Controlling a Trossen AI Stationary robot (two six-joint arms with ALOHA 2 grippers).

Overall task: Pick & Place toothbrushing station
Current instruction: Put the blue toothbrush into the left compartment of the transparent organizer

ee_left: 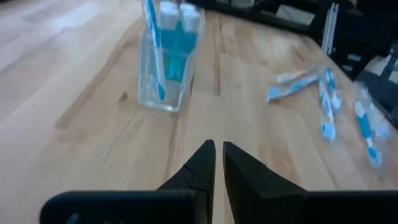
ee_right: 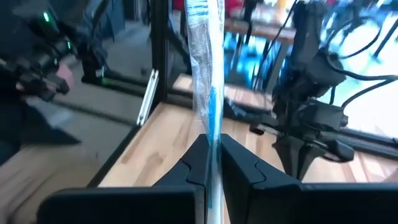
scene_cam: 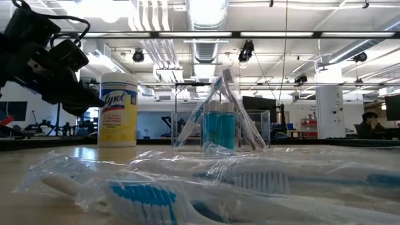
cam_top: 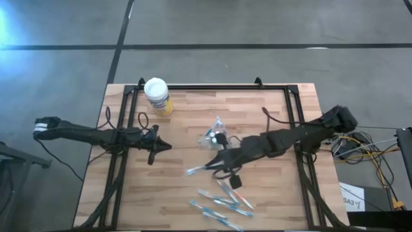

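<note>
Toothbrush (ee_right: 207, 118) pinched in my right gripper (ee_right: 213, 163), wrapper slick.
Could twist or slip before the clear holder (cam_top: 215, 136); left gripper (ee_left: 218, 163) clenched empty.

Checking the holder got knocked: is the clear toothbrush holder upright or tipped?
Upright: the clear holder stands on its base on the table, toothbrush sticking up.

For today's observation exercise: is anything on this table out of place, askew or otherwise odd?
Yes. Several wrapped toothbrushes lie scattered at odd angles on the table's near part instead of standing in the clear holder, which already has a few leaning in it. The right tool is shut on one wrapped toothbrush. The Lysol canister stands upright.
</note>
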